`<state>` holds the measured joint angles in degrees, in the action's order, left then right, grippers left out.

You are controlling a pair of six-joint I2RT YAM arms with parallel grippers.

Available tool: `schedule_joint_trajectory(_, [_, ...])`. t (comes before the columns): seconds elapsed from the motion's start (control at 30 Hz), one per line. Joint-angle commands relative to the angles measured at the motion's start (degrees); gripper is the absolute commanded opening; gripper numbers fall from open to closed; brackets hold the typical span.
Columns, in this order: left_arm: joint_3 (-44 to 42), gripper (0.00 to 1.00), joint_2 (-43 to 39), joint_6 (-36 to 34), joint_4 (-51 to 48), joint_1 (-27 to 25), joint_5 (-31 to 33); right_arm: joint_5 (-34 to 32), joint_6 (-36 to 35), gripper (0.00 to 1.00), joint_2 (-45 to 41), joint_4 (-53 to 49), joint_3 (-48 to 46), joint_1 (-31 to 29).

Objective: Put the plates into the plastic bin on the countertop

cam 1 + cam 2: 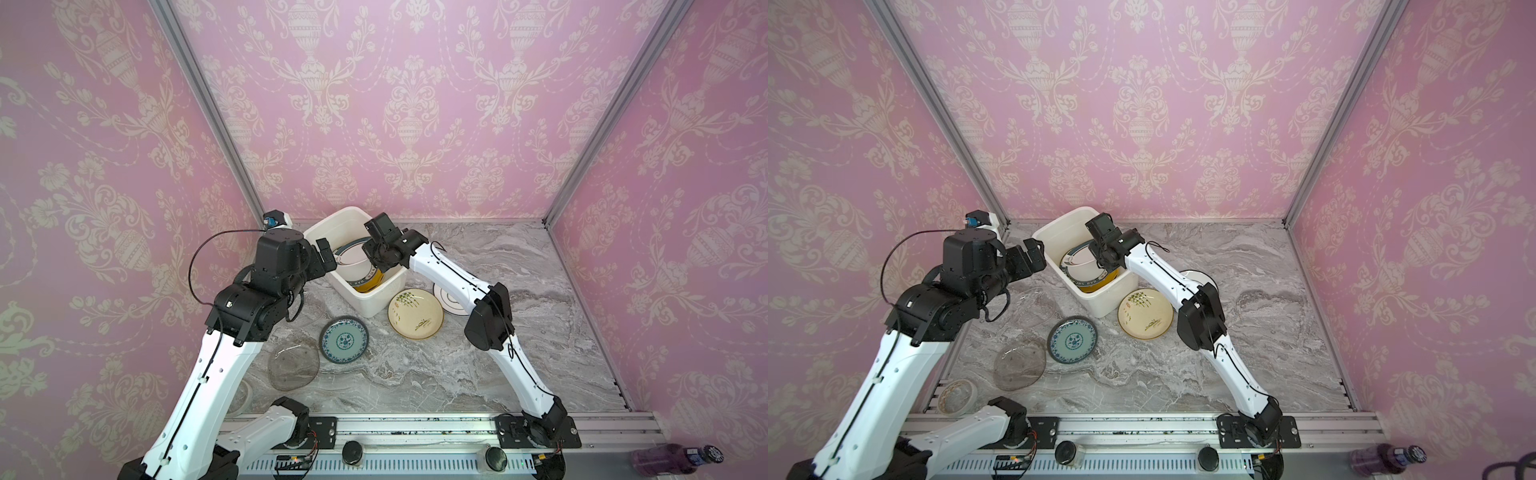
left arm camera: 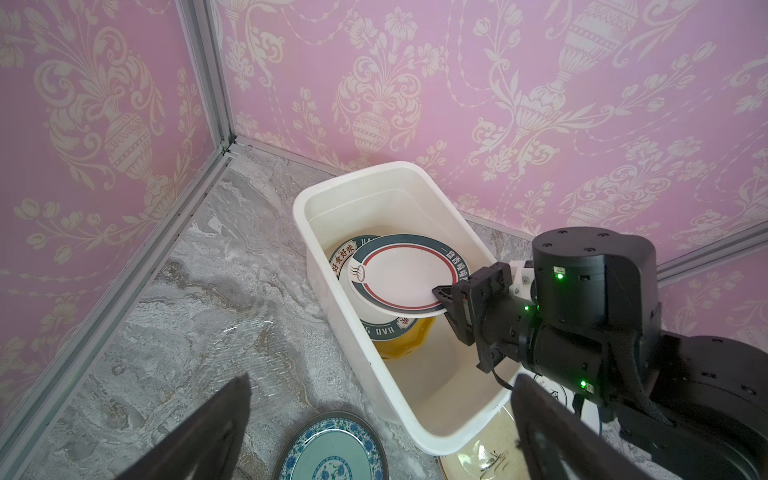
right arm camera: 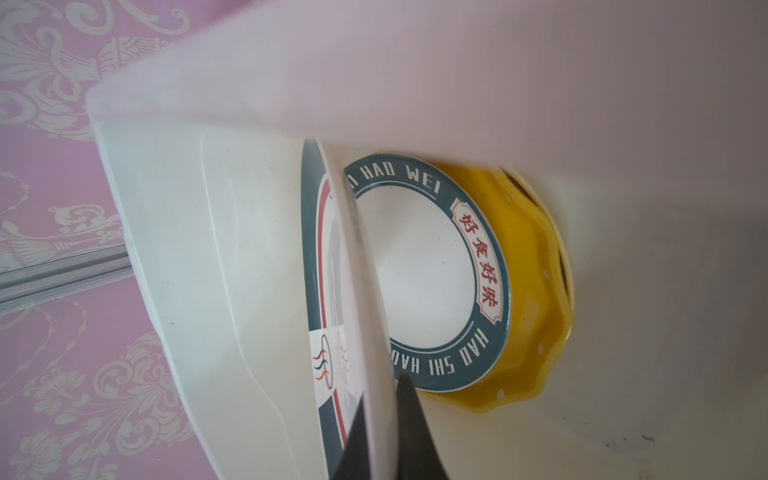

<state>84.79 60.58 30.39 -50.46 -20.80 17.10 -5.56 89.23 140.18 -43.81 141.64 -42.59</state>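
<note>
Three plates down inside the white plastic bin (image 2: pixel 353 332) at the back of the marble countertop (image 1: pixel 457 365). On top, tilted, a white plate with a dark rim (image 2: pixel 403 274), pinched tight at its edge by the right gripper (image 2: pixel 444 301), reaching in over the bin's wall. Under that, another dark-rimmed plate with letters (image 3: pixel 415 270), and at the bottom a yellow scalloped plate (image 3: pixel 536 291). Over by the bin's left side, the left gripper (image 1: pixel 327 254), wide open, holding nothing, up above the countertop. Four more plates out on the countertop: a teal patterned plate (image 1: pixel 343 340) just in front of the bin, a clear glass plate (image 1: pixel 293 365) near it on the left, a cream plate with green sprigs (image 1: pixel 415 313) just beside the bin's front corner, and a white plate with a thin ring (image 1: pixel 445 300) partly hidden behind the right arm. Near the front left edge, a roll of clear tape (image 1: pixel 957 397).
</note>
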Motion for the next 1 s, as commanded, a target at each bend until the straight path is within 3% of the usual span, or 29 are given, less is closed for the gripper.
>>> schedule_joint_trajectory(0.0, [-0.67, 0.99, 0.41, -1.93, 0.10, 0.41, -0.06, -0.31, 1.36, 0.00, 2.59, 0.48, 1.35, -0.54])
schedule_joint_trajectory(0.6, [-1.82, 0.99, -0.63, -2.60, 0.39, 0.66, -1.02, -3.11, 4.08, 0.00, 6.16, 5.91, 3.31, -1.88])
schedule_joint_trajectory(0.97, [-2.18, 0.99, -2.37, -3.87, 0.28, 1.01, -1.70, -9.82, 10.14, 0.00, 2.36, 9.36, -1.17, -4.74])
